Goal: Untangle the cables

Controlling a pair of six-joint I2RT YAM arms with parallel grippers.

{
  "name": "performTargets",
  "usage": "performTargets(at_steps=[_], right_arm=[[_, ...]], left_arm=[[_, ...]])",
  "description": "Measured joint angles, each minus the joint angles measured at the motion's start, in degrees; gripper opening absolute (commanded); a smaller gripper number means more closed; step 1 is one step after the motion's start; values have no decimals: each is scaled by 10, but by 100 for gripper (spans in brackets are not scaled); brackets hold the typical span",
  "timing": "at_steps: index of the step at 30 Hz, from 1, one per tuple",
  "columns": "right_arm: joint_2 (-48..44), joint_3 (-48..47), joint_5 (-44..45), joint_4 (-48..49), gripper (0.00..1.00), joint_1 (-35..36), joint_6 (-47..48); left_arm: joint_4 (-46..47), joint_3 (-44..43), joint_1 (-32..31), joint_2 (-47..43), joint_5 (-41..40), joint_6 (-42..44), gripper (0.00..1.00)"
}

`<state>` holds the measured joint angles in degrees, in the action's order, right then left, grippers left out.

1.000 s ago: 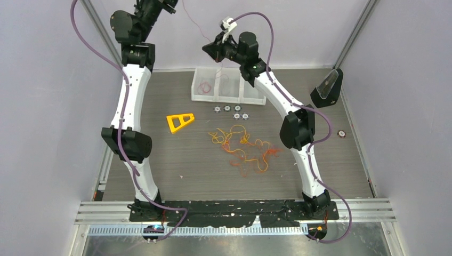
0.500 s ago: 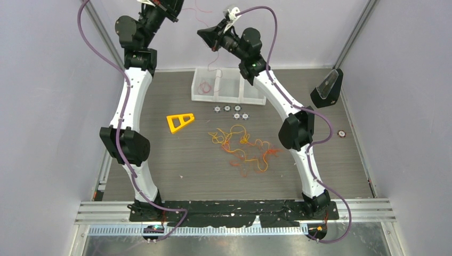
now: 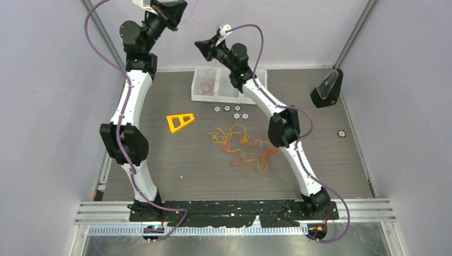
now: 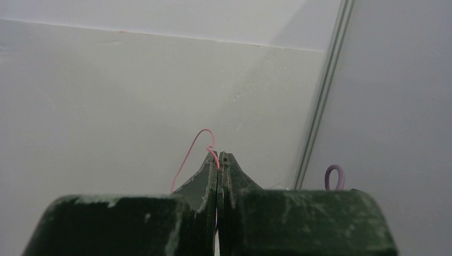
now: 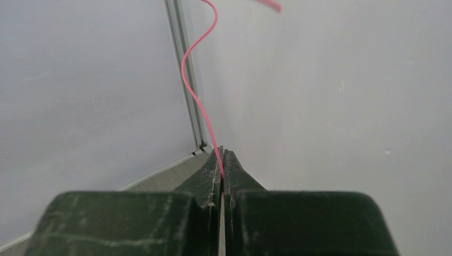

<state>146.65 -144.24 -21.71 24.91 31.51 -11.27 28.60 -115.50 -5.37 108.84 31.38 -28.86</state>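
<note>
- Left gripper [image 4: 219, 156], raised high: clenched on a thin pink-red cable [image 4: 187, 156].
- Right gripper [image 5: 223, 152]: pinching pink-red cable too.
- Yellow, orange, red cables [image 3: 242, 146] tangled on table [image 3: 160, 160].

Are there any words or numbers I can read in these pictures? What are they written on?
None can be read.
The yellow triangular frame and the clear bins show no lettering.
The small round discs are too small to tell if anything is printed on them.

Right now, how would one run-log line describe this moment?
left gripper: shut on red cable | right gripper: shut on red cable | arms: high above table | yellow-orange tangle: on table
</note>
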Motion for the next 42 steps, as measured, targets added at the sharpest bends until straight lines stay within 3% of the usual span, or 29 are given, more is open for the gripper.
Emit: performTargets(at_steps=[13,17,24,33,37,42], right_arm=[[68,-26,54,23,5,28,67],[71,-26,61,37,11,30,87],[65,54,61,57,48,24,95],[2,313,41,68,76,5,84],[-44,353,28,59,86,-6,72],[-112,398,3,59,90,-18,53]], left_arm=[[-16,51,13,3,12,21,0],[-23,95,16,3,12,23,0],[-78,120,17,50,17,19,0],[-150,108,16,152,25,-4,0],[-195,103,12,179,27,-23,0],[-238,94,-2,197,23,-37,0]])
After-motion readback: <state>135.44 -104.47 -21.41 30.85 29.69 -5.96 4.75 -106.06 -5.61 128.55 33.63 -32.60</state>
